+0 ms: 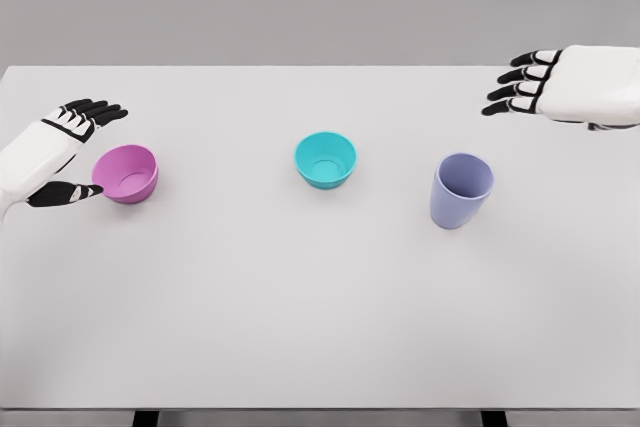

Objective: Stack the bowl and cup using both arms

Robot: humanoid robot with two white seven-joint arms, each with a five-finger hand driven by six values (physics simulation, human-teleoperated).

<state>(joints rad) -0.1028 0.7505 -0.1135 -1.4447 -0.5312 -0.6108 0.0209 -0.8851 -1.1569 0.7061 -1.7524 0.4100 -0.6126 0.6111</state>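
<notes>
A: Where are the bowls and cup?
B: Teal bowl (pixel 325 159) mid-bench (pixel 300 327); pink bowl (pixel 126 173) at its 9 o'clock, cup (pixel 461 190) at 4 o'clock, all upright

A: Hands?
B: Left hand (pixel 62 152) spread, empty, just beside the pink bowl. Right hand (pixel 555 84) spread, empty, at the cup's 1 o'clock

Matt smooth plastic-looking pink bowl (pixel 126 173), teal bowl (pixel 325 159), lilac cup (pixel 461 190); matt white table (pixel 300 327).

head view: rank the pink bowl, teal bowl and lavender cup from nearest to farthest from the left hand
From the left hand:
1. Pink plastic bowl, right beside its open fingers, table's left.
2. Teal plastic bowl, mid-table.
3. Lavender plastic cup, on the right, below the right hand.
</notes>
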